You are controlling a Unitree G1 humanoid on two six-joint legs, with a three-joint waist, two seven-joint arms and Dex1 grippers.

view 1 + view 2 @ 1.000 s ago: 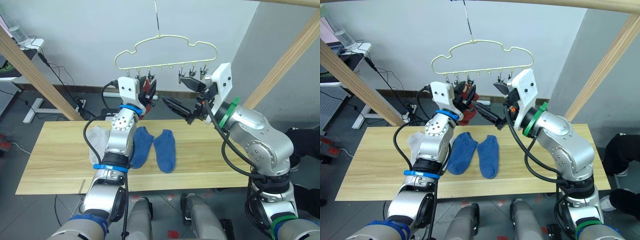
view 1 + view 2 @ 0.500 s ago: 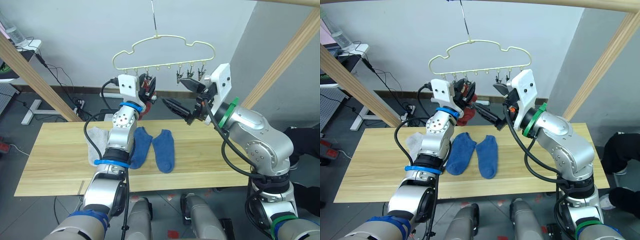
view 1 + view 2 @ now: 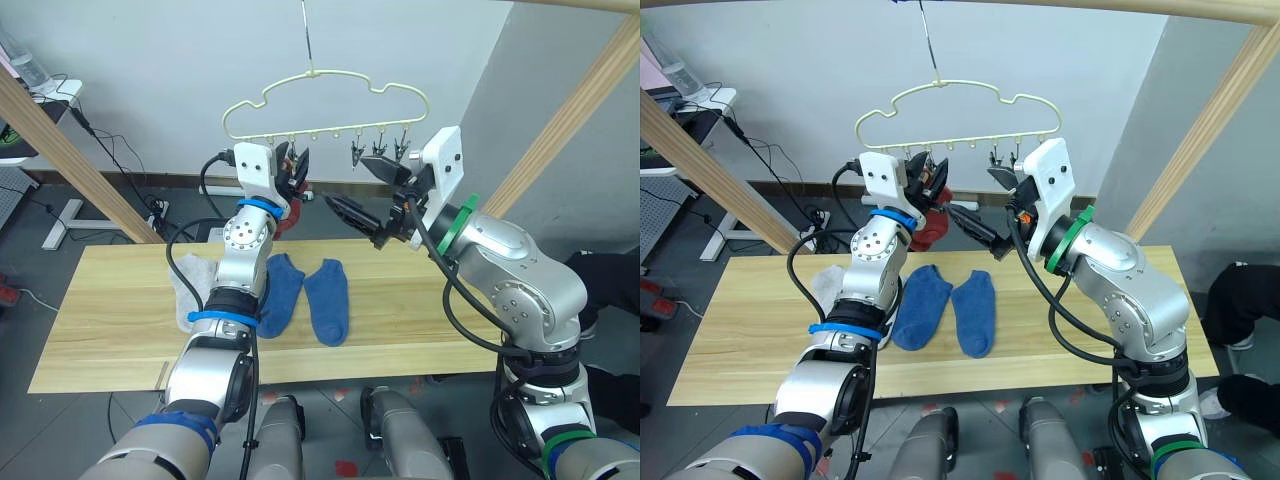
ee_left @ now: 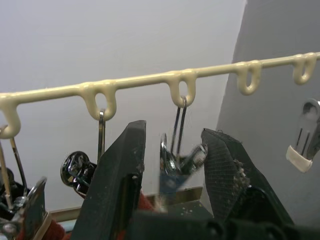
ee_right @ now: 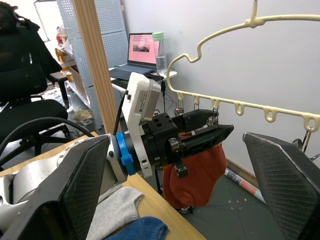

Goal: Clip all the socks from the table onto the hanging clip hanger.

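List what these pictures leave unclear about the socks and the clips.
- Grey sock: the left arm covers much of it in the head views.
- Rust-red sock: its top is behind the left gripper, so which clip grips it is unclear.
- Clip between the left fingers: blurred.

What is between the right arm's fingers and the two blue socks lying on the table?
Nothing visible. The right gripper, fingers open, hangs above the table, and only open air separates it from the blue socks below.
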